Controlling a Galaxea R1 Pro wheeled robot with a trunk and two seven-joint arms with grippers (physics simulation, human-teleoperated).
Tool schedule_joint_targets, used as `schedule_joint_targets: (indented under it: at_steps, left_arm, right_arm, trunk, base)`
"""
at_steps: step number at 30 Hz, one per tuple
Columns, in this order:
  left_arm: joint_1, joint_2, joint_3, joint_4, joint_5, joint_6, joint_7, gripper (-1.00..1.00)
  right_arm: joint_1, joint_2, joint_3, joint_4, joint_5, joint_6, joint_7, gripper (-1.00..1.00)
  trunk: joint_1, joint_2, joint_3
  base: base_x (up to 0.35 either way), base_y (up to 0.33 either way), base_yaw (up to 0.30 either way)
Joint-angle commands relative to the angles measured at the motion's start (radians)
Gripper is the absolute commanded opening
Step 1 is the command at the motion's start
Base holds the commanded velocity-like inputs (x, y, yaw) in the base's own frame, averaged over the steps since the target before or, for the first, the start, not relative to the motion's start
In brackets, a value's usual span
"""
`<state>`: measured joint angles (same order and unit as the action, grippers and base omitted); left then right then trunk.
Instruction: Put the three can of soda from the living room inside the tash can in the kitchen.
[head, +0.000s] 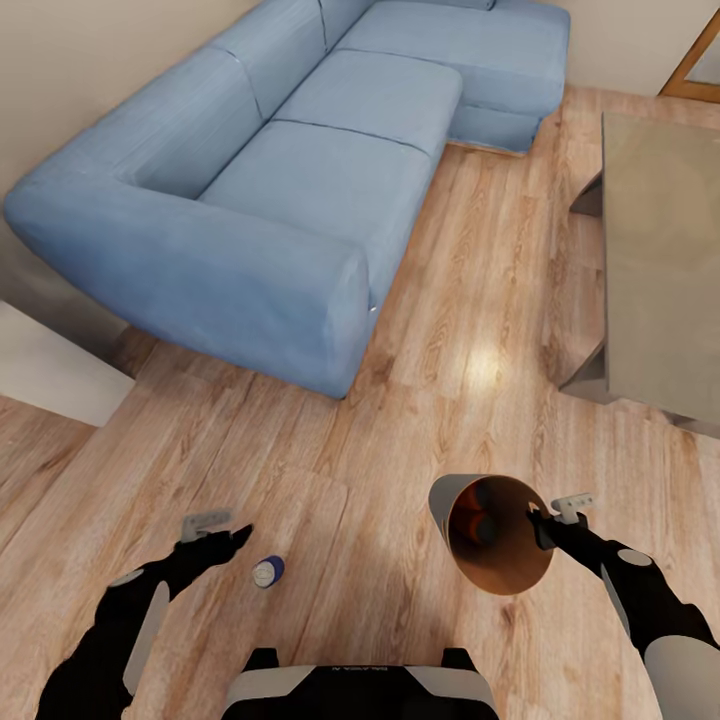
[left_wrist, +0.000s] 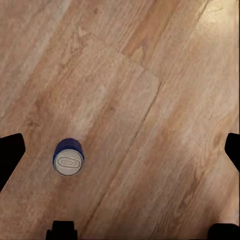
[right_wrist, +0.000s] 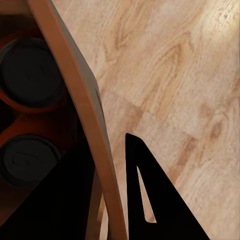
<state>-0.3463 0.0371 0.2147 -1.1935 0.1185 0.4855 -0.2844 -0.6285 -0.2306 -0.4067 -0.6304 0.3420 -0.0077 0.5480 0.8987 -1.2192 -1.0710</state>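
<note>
Right end effector gripping tilted bin rim

One dark blue drink can with a silver end stands on the wood floor. Two orange cans lie inside the one grey tapered bin with a brown inside. That makes three cans in all. One light-blue corner sofa and one low grey-brown coffee table stand beyond the bin.
</note>
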Motion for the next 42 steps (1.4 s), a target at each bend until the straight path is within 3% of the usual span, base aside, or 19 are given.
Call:
schedule_joint_targets:
  at_steps: [1,6,7,8,9,10,14,15,17,19,22,27,33,37,42]
  left_arm:
    - [-0.008,-0.007,-0.003,0.004,-0.002,0.007,0.004,1.00]
    - [-0.047,-0.026,-0.014,0.020,-0.004,0.031,0.019,1.00]
    - [-0.052,-0.027,-0.015,0.022,-0.004,0.033,0.020,1.00]
    - [-0.056,-0.028,-0.016,0.024,-0.004,0.035,0.021,1.00]
    - [-0.056,-0.028,-0.017,0.025,-0.004,0.036,0.021,1.00]
    - [-0.057,-0.029,-0.017,0.025,-0.004,0.037,0.022,1.00]
    - [-0.058,-0.027,-0.017,0.025,-0.004,0.037,0.022,1.00]
    - [-0.058,-0.026,-0.018,0.025,-0.003,0.038,0.021,1.00]
    - [-0.059,-0.024,-0.018,0.025,-0.003,0.038,0.019,1.00]
    - [-0.059,-0.023,-0.018,0.025,-0.003,0.038,0.017,1.00]
    - [-0.059,-0.021,-0.018,0.025,-0.003,0.039,0.014,1.00]
    - [-0.060,-0.021,-0.018,0.029,-0.005,0.039,0.015,1.00]
    - [-0.062,-0.020,-0.019,0.031,-0.006,0.056,0.018,1.00]
    - [-0.080,-0.020,-0.020,0.033,-0.006,0.132,0.022,1.00]
    - [-0.090,-0.020,-0.020,0.034,-0.006,0.163,0.046,1.00]
  right_arm:
    - [0.000,-0.001,0.000,-0.001,-0.008,0.002,0.010,-1.00]
    - [-0.005,0.001,0.001,-0.041,-0.006,0.042,0.011,-1.00]
    - [-0.008,0.000,0.002,-0.091,-0.006,0.132,0.012,-1.00]
    - [-0.010,-0.002,0.006,-0.219,-0.008,0.338,0.021,-1.00]
    - [-0.011,-0.003,0.008,-0.273,-0.009,0.408,0.029,-1.00]
    - [-0.013,-0.005,0.013,-0.391,-0.009,0.532,0.053,-1.00]
    - [-0.042,-0.018,0.034,-0.595,-0.006,0.713,0.107,-1.00]
    - [-0.073,-0.028,0.059,-0.662,0.000,0.795,0.125,-1.00]
    - [-0.109,-0.042,0.093,-0.707,0.004,0.883,0.138,-1.00]
    - [-0.170,-0.087,0.152,-0.756,0.006,1.006,0.158,-1.00]
    - [-0.203,-0.132,0.179,-0.776,0.006,1.055,0.175,-1.00]
    - [-0.265,-0.169,0.196,-0.787,0.010,1.055,0.186,-1.00]
    - [-0.288,-0.182,0.200,-0.790,0.012,1.055,0.188,-1.00]
    - [-0.291,-0.183,0.200,-0.789,0.012,1.055,0.188,-1.00]
    - [-0.292,-0.184,0.201,-0.788,0.012,1.055,0.187,-1.00]
  trunk:
    - [0.004,-0.007,-0.003]
    - [0.023,-0.042,-0.021]
    - [0.027,-0.049,-0.024]
    - [0.031,-0.056,-0.028]
    - [0.035,-0.063,-0.032]
    - [0.038,-0.070,-0.036]
    - [0.054,-0.098,-0.053]
    - [0.058,-0.105,-0.057]
    - [0.065,-0.119,-0.065]
    - [0.073,-0.133,-0.074]
    - [0.084,-0.154,-0.087]
    - [0.104,-0.189,-0.108]
    - [0.127,-0.231,-0.134]
    - [0.142,-0.259,-0.151]
    - [0.161,-0.294,-0.173]
  base:
    - [0.000,0.000,0.000]
    - [0.000,0.000,0.000]
    - [0.000,0.000,0.000]
    - [0.000,0.000,0.000]
    - [0.000,0.000,0.000]
    - [0.000,0.000,0.000]
    - [0.000,0.000,0.000]
    - [0.000,0.000,0.000]
    - [0.000,0.000,0.000]
    - [0.000,0.000,0.000]
    - [0.000,0.000,0.000]
    - [0.000,0.000,0.000]
    - [0.000,0.000,0.000]
    - [0.000,0.000,0.000]
    - [0.000,0.000,0.000]
